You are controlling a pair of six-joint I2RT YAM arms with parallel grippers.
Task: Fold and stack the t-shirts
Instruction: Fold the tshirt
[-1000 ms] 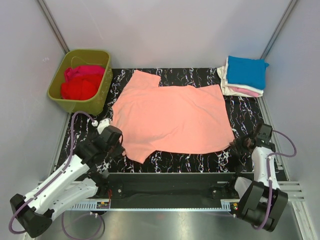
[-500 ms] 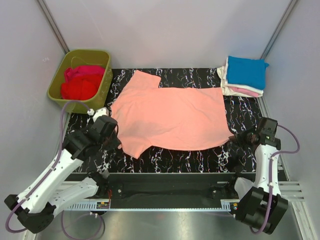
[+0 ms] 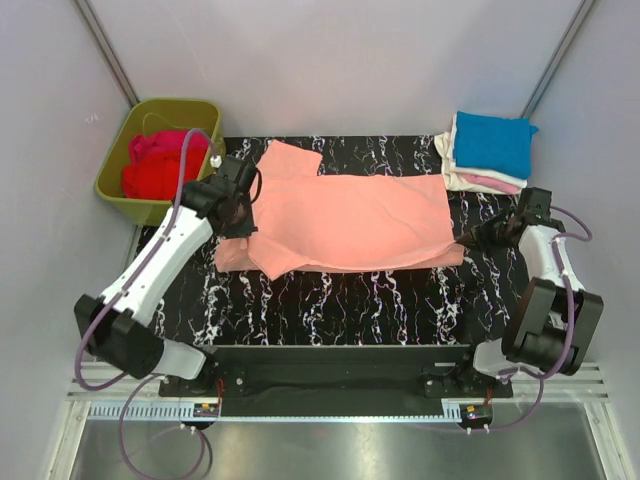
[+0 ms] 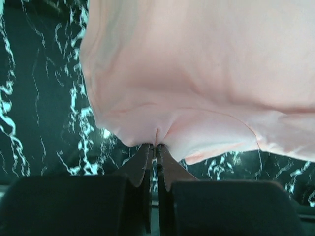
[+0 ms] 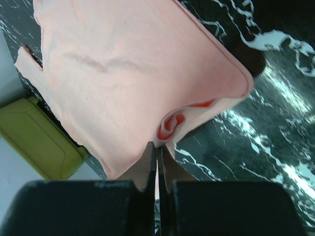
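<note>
Hem work first: since a second ago both arms have carried the near edge of the salmon tee (image 3: 350, 215) toward 12 o'clock, so I judge the first fold half made. At 10 o'clock the tub (image 3: 160, 208), holding red tees (image 3: 160, 175), crowds my left gripper (image 4: 156, 146), which is pinched on the cloth. At 3 o'clock my right gripper (image 5: 157, 146) is clamped on the tee's corner. The folded stack (image 3: 490, 150) waits at 1 o'clock.

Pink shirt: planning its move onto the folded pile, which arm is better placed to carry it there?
Likely right. The right gripper pinches the shirt end nearest the pile; the left gripper holds the opposite end.
</note>
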